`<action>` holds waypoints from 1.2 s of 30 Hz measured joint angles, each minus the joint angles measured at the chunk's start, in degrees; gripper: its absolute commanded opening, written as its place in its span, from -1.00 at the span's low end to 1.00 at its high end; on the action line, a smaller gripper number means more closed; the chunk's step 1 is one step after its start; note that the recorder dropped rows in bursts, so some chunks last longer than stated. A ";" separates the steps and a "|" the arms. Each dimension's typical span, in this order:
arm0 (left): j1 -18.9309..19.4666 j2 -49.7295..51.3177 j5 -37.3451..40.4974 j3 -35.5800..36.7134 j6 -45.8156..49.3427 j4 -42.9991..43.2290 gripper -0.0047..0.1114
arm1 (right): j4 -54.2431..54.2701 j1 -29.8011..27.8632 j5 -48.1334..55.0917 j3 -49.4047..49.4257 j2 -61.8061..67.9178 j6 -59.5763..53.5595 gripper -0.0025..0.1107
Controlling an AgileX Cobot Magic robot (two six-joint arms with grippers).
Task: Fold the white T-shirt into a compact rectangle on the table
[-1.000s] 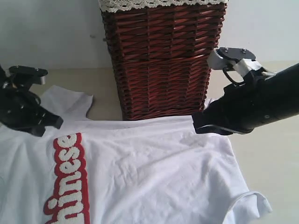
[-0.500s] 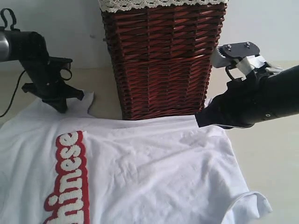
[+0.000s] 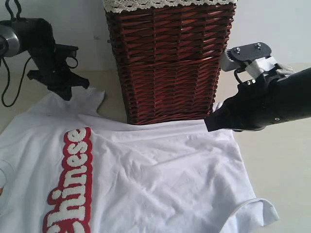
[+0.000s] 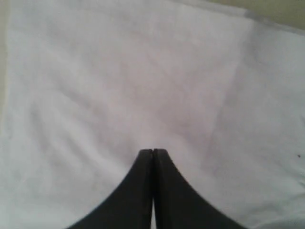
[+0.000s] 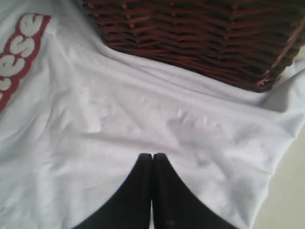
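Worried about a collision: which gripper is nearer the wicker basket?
The right gripper: its shut fingers sit by the wicker basket's lower right corner, while the left gripper stands clear off to its left.

Left hand (image 4: 152, 151) and right hand (image 5: 152, 155) both have jaws pressed together.

The outside camera sits close over the table (image 3: 284, 165), looking slightly down across the T-shirt (image 3: 160, 179) toward the basket (image 3: 167, 63) and the wall (image 3: 277, 19) behind. The left wrist camera looks along the left hand (image 4: 152, 151) onto white cloth, very near, and shows little else. The right wrist camera looks past the right hand (image 5: 152, 155) toward the basket's foot. It shares that foot, the cloth beside it and the red lettering (image 3: 73, 179) with the outside view.
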 measured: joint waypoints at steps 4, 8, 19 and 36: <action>0.10 -5.14 2.13 -0.23 -0.12 0.40 -0.92 | -6.63 0.00 1.02 0.12 5.20 6.78 -0.96; 0.10 -10.76 4.95 -0.22 -0.12 0.40 -0.92 | -18.02 0.00 3.03 0.18 9.24 18.14 -0.96; 0.10 -25.21 5.92 13.02 2.03 -7.53 -0.92 | -47.68 0.00 -1.27 5.34 13.10 51.19 -0.96; 0.10 -42.68 -1.08 35.42 4.07 -7.83 -0.92 | -36.20 0.00 3.21 14.50 7.75 47.64 -0.96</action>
